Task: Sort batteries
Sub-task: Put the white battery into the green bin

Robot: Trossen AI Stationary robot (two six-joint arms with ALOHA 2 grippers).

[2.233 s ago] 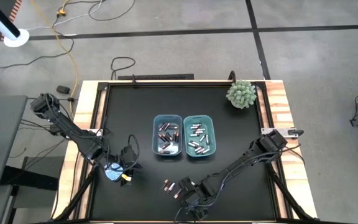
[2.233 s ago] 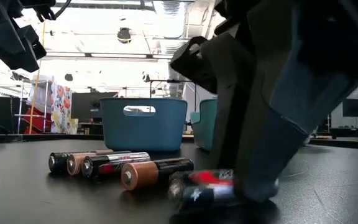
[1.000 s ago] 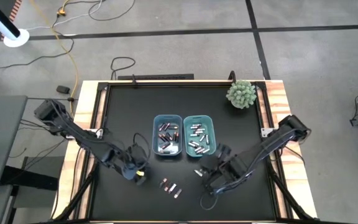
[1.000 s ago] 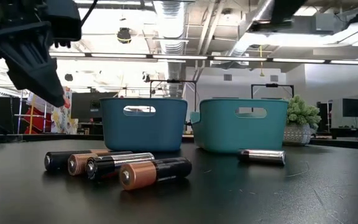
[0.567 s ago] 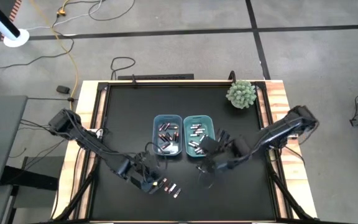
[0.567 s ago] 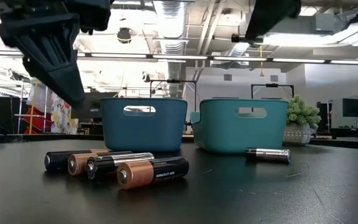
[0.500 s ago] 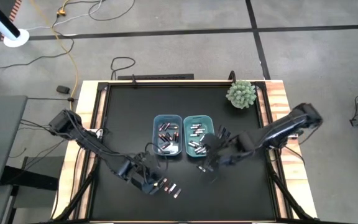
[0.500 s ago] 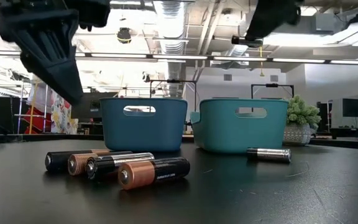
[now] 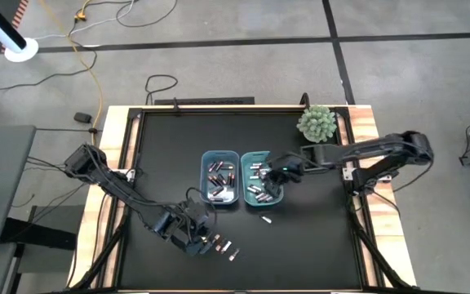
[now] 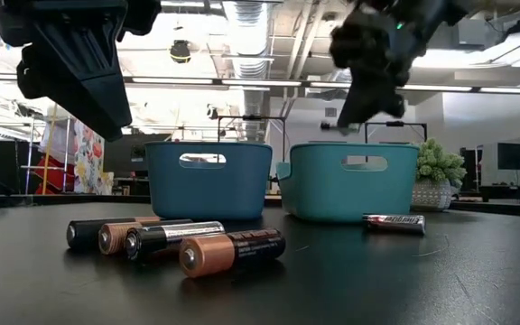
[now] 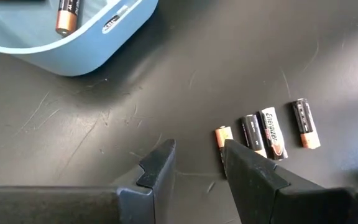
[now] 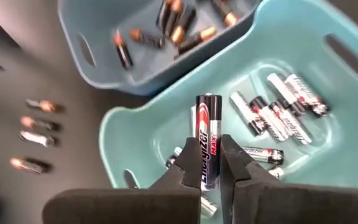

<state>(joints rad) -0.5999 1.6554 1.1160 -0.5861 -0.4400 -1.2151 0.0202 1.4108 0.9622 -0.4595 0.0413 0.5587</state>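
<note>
Loose batteries (image 11: pixel 272 132) lie in a short row on the black table near its front; the low view shows the row (image 10: pixel 188 246) too. My left gripper (image 11: pixel 197 158) hovers open just beside it, touching none, also in the high view (image 9: pixel 204 239). One battery (image 9: pixel 266 218) lies alone in front of the teal bin (image 9: pixel 261 196). The blue bin (image 9: pixel 205 178) holds copper-ended cells, the teal bin silvery ones. My right gripper (image 12: pixel 211 163) hangs over the teal bin, shut on a black-and-silver battery (image 12: pixel 207 124). My right gripper pinches the battery's lower body (image 12: pixel 207 167) between its two fingers. The battery lies along the fingers, and its other end (image 12: pixel 208 101) sticks out past their tips. The fingers slant down from the table's right side. The battery is lifted clear above the teal bin.
A small potted plant (image 9: pixel 317 122) stands at the far right corner. Wooden strips (image 9: pixel 114 163) border the black mat. Bare mat lies to the left of the blue bin and to the right of the lone battery (image 10: pixel 394 221).
My right gripper has swung from the near part of the table toward the far edge and now hangs over the teal bin. My left gripper has gone toward the right and near edges, up to the row of loose batteries. The lone battery has rolled a little.
</note>
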